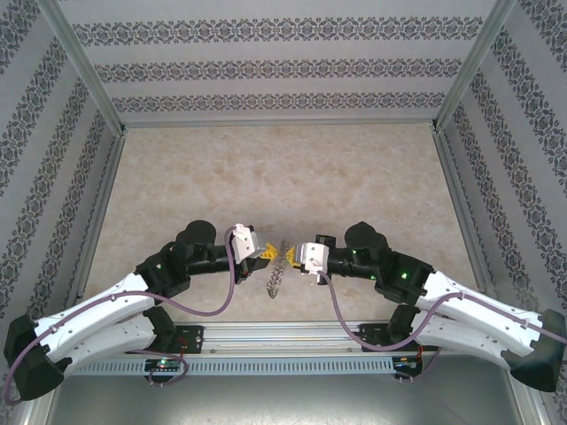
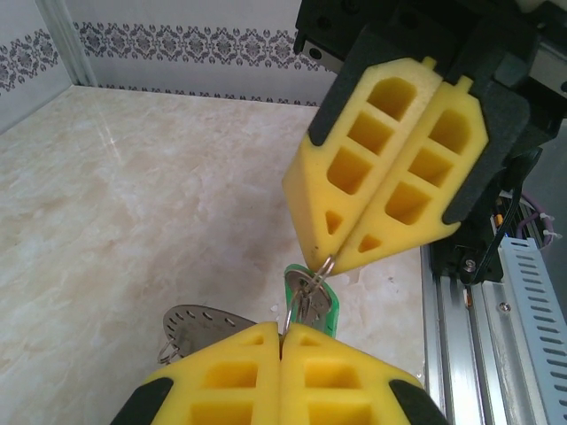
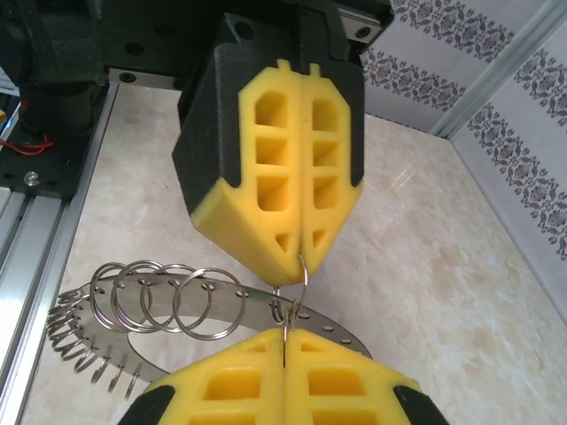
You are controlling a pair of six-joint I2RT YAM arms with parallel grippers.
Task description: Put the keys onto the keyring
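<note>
- We find the left hand [image 1: 261, 254] and the right hand [image 1: 295, 257] tip to tip at the lower centre of the overhead view, raised above the worktop [image 1: 283, 168].
- Left hand: fingers together, clamped on one edge of a small split ring [image 3: 291, 297] at the centre of the right wrist view.
- Right hand: fingers together, clamped on the opposite edge of the same ring. We judge that this two-point pinch stops the ring from swinging or twisting while it is worked.
- The green key [image 2: 312, 305] sits at the lower centre of the left wrist view, against the ring and between the two sets of tips. We cannot tell whether it is already threaded.
- The keyring [image 3: 252, 303], a flat perforated band, crosses the lower half of the right wrist view just behind the tips. The pinched ring appears to pass through one of its holes.
- Spare split rings [image 3: 168, 297] hang through further holes at left centre.
- We judge that holding the assembly in the air lets the band hang free, which leaves clearance for the key below the tips.
</note>
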